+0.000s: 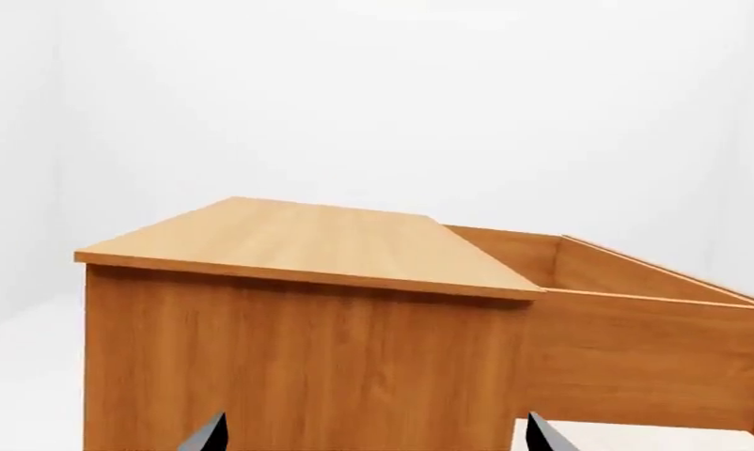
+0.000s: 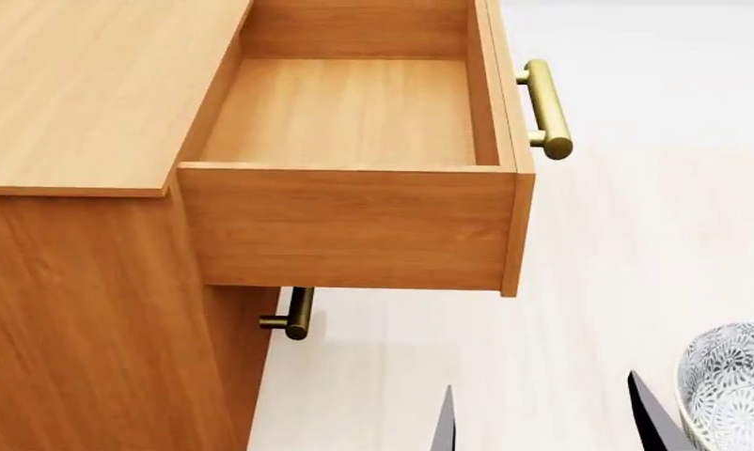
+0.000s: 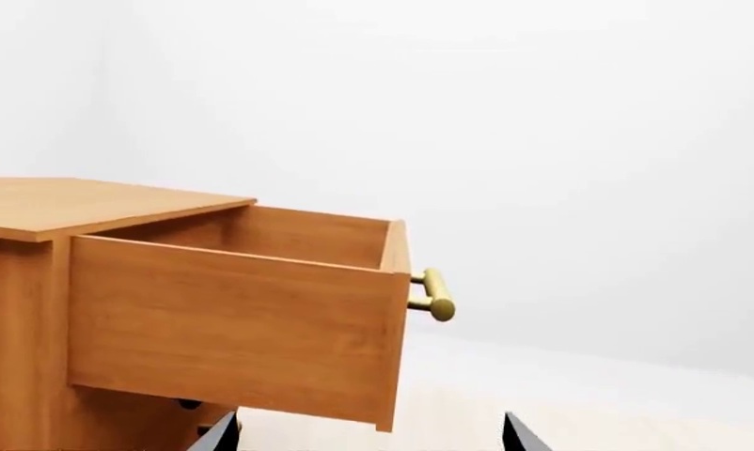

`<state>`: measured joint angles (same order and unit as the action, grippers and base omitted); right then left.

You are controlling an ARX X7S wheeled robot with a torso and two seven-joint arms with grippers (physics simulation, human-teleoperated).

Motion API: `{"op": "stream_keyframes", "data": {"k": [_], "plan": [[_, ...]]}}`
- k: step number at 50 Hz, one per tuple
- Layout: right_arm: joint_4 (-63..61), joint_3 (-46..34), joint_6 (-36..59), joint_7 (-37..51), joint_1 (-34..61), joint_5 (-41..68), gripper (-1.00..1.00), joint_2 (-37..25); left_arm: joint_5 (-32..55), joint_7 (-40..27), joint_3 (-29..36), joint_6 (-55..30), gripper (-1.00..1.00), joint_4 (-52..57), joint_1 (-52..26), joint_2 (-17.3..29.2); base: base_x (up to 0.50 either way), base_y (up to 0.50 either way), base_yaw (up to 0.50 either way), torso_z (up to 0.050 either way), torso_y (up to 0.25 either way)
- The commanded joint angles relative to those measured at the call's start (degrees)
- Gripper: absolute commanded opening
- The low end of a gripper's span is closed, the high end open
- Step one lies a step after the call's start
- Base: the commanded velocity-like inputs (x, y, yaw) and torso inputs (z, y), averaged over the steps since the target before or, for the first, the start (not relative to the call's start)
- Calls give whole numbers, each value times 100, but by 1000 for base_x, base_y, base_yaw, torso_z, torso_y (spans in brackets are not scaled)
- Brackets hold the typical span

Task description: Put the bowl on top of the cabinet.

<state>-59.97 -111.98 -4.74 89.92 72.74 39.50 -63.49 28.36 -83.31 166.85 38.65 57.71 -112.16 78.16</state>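
Note:
The bowl [image 2: 738,381], white with a dark floral pattern, shows only partly at the head view's lower right corner; neither wrist view shows it. The orange-brown cabinet [image 2: 76,94] fills the left, and its flat top [image 1: 302,240] is bare. My right gripper [image 2: 546,425] is open, low over the pale floor, with the bowl just outside its right finger. Nothing sits between the right gripper's [image 3: 370,435] fingers. My left gripper [image 1: 374,438] is open too, facing the cabinet's side panel, and stays out of the head view.
The cabinet's top drawer [image 2: 352,225] is pulled far out and is empty, overhanging the floor. Its brass bar handle [image 2: 546,108] sticks out to the right. A lower drawer's handle [image 2: 295,315] shows beneath it. Pale floor [image 2: 628,244] lies right of the cabinet.

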Motion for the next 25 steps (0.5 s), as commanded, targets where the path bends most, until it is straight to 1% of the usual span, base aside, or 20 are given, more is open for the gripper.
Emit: {"op": "stream_keyframes", "data": {"k": [1, 13, 20, 25], "plan": [[-1, 32, -26, -1, -15, 68, 100, -6, 65, 73, -48, -64, 100, 28, -14, 59, 0, 0, 0, 0, 0], [0, -67, -58, -4, 32, 24, 100, -25, 97, 22, -182, -65, 100, 3, 72, 42, 0, 0, 0, 0, 0], [16, 67, -13, -34, -188, -54, 100, -15, 68, -58, -302, -51, 100, -71, 266, -53, 0, 0, 0, 0, 0], [4, 82, 20, -28, -198, -57, 100, -14, 50, -29, -321, -70, 100, -59, 290, -1, 0, 0, 0, 0, 0]]}}
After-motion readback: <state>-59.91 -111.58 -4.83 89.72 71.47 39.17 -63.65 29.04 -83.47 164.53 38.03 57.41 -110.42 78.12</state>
